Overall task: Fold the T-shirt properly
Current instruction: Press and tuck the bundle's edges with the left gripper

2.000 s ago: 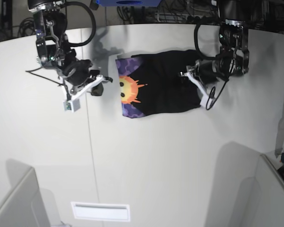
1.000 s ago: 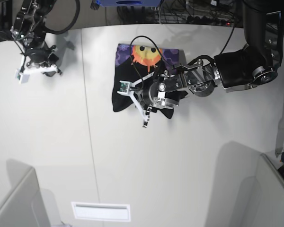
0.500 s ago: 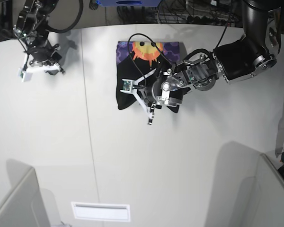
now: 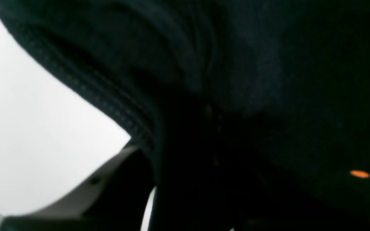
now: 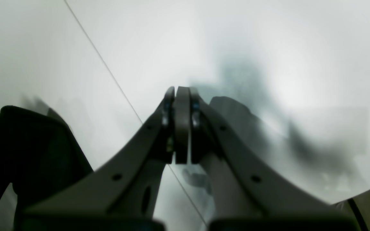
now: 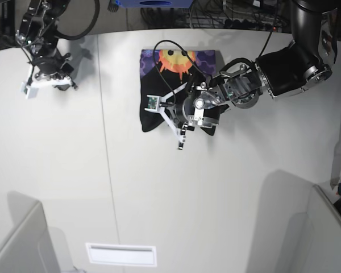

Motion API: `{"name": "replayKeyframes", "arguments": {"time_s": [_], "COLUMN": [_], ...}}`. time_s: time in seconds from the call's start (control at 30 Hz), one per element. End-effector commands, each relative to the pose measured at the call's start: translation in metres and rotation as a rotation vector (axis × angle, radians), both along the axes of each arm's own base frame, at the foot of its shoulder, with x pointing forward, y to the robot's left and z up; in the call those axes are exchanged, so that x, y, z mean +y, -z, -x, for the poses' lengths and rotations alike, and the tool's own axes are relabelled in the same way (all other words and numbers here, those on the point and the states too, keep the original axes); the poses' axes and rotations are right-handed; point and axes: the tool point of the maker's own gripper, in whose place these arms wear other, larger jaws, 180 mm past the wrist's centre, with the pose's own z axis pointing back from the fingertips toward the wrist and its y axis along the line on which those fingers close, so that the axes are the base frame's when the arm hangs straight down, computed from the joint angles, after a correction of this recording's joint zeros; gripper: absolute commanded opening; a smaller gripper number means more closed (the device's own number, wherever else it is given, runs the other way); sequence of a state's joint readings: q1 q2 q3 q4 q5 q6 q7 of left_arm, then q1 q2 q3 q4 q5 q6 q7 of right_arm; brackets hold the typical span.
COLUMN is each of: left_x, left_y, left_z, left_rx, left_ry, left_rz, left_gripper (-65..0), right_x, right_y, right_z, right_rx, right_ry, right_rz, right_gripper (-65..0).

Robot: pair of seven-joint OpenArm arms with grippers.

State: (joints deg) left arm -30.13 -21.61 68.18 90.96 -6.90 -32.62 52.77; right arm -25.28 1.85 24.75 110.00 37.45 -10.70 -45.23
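1. My base view looks straight down from high above the tabletop (image 6: 216,199), taking in both arms.
2. My left wrist view sits pressed close against the T-shirt (image 4: 236,80), toward the near edge.
3. My right wrist view faces bare tabletop past its fingers (image 5: 182,128), by the far left corner.

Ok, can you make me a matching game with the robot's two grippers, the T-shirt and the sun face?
Things:
1. right gripper
2. left gripper
3. T-shirt
4. sun face

Places or states:
A. orange print at the far edge
B. shut, away over bare table
C. black, lying folded
D. down on the black cloth

Pairs: 1-B, 2-D, 3-C, 4-A
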Motion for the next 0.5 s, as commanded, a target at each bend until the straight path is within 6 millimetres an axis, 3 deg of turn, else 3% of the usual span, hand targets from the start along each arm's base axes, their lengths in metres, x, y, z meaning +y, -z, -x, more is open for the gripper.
{"name": "replayKeyframes", "arguments": {"time_s": [0.0, 0.1, 0.27, 0.33, 0.47], "left_x": [0.001, 0.0, -0.003, -0.01, -0.021], "left_y": [-0.008, -0.014, -0.027, -0.038, -0.057], "left_z": [-0.009, -0.017, -0.032, -0.033, -0.037], "left_rx": [-0.028, -0.048, -0.091, -0.111, -0.153], "left_ry": [0.003, 0.004, 0.01, 0.029, 0.059], "left_rz": [-0.005, -0.004, 0.003, 0.025, 0.062], "left_gripper": [-65.0, -65.0, -41.3, -34.7, -28.5], "right_x": [-0.002, -0.002, -0.003, -0.003, -0.002], "right_y": [-0.01, -0.01, -0.013, -0.012, -0.014], "right_z": [-0.008, -0.008, -0.013, -0.013, -0.016], "right_rx": [-0.04, -0.04, -0.052, -0.052, -0.06], "right_ry": [-0.004, -0.004, -0.005, -0.005, -0.004], "right_rz": [0.015, 0.015, 0.016, 0.016, 0.014], "right_gripper": [-65.0, -65.0, -65.0, -65.0, -65.0]}}
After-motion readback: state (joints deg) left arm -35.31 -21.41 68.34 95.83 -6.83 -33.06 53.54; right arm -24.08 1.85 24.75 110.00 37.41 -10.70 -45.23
